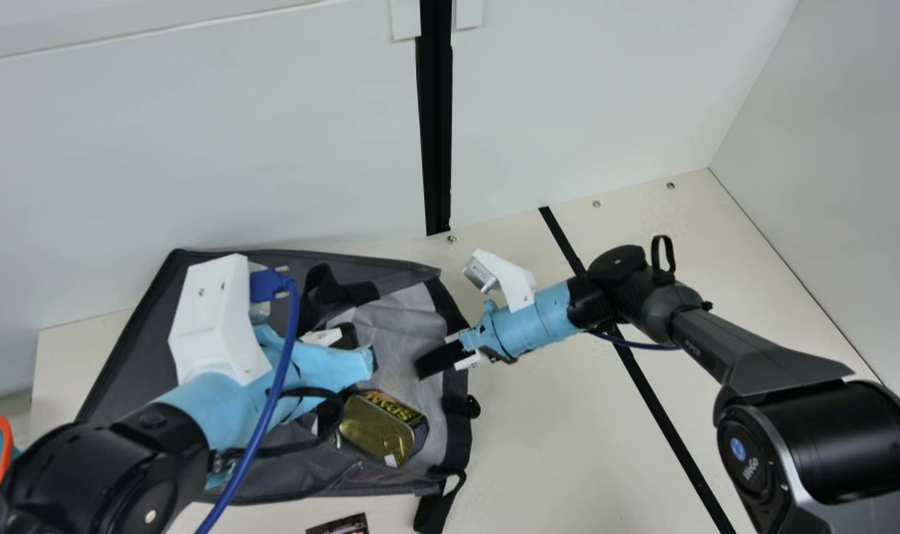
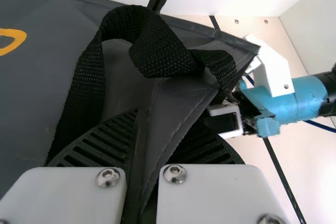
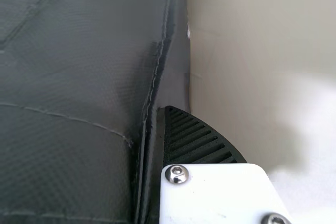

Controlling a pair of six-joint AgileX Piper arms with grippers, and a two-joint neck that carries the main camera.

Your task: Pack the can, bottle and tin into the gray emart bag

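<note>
In the main view my left gripper (image 1: 350, 365) is over the middle of the gray bag (image 1: 135, 334), its tips hidden there. The left wrist view has the left gripper (image 2: 140, 166) shut on a fold of the bag (image 2: 31, 93), beside a black strap. My right gripper (image 1: 439, 360) is at the bag's right side in the main view. In the right wrist view, the right gripper (image 3: 157, 140) has the edge of the bag (image 3: 79, 77) between its fingers, one finger hidden behind the fabric. The gold tin (image 1: 372, 430) lies tilted on the bag's light gray lining, close to the left gripper.
A dark packet (image 1: 340, 525) lies at the table's near edge. At the far left stands a teal basket with an orange rim (image 1: 5, 437). White walls rise behind and to the right of the table (image 1: 561, 445). Bag straps hang out near the front.
</note>
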